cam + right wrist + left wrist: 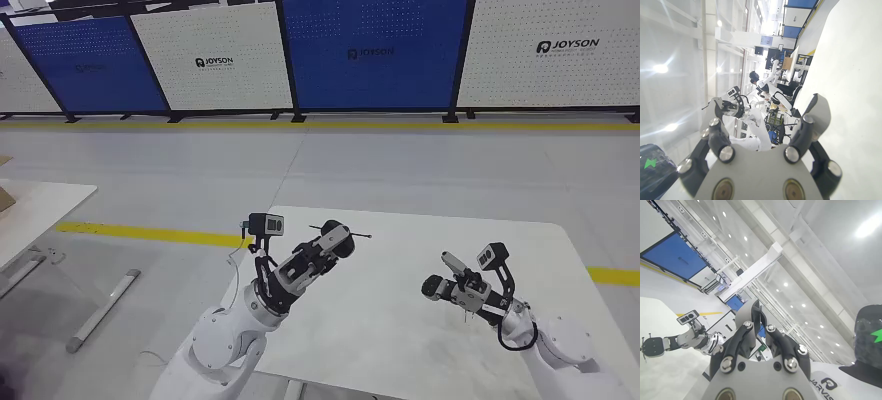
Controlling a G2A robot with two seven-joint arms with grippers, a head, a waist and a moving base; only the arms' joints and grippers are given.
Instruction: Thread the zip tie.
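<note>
Two apart over table [400, 330]: left gripper [340, 238] clenched on zip tie [359, 235], right gripper [440, 275] released.

Thin black zip tie [360, 235], horizontal, aloft

My right gripper [763, 101] has its jaws spread wide. Past one of my fingers [715, 110] the left gripper [726, 109] is up in the air, partly hidden behind that finger. The end of the thin dark zip tie [705, 107] sticks out beside it. The white table [848, 75] runs along one side. Another white robot [770, 89] stands in the room behind.
</note>
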